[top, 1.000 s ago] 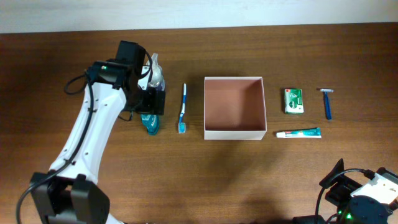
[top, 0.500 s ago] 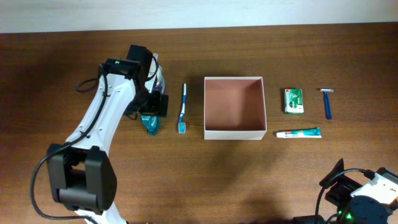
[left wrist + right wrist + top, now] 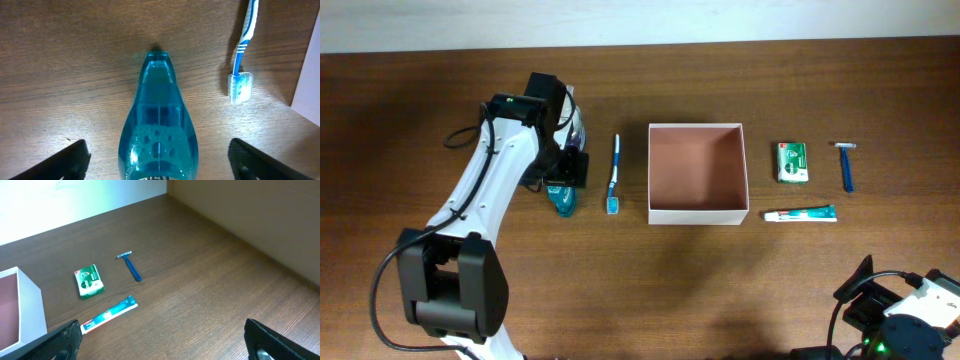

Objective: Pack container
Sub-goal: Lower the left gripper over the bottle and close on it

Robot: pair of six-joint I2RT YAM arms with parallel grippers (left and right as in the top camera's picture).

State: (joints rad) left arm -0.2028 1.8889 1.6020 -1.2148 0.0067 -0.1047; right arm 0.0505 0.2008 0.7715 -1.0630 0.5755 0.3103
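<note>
The container is a square white-walled box with a pinkish-brown inside at the table's middle; its white corner shows in the right wrist view. A clear blue bottle lies left of it, under my left arm. In the left wrist view the bottle lies between the open fingers of my left gripper, which do not touch it. My right gripper is open and empty, raised at the front right.
A blue toothbrush lies between bottle and container, also in the left wrist view. Right of the container lie a green packet, a toothpaste tube and a blue razor.
My left arm came down lower over the bottle in the last second and is now still. The right arm has not moved.
</note>
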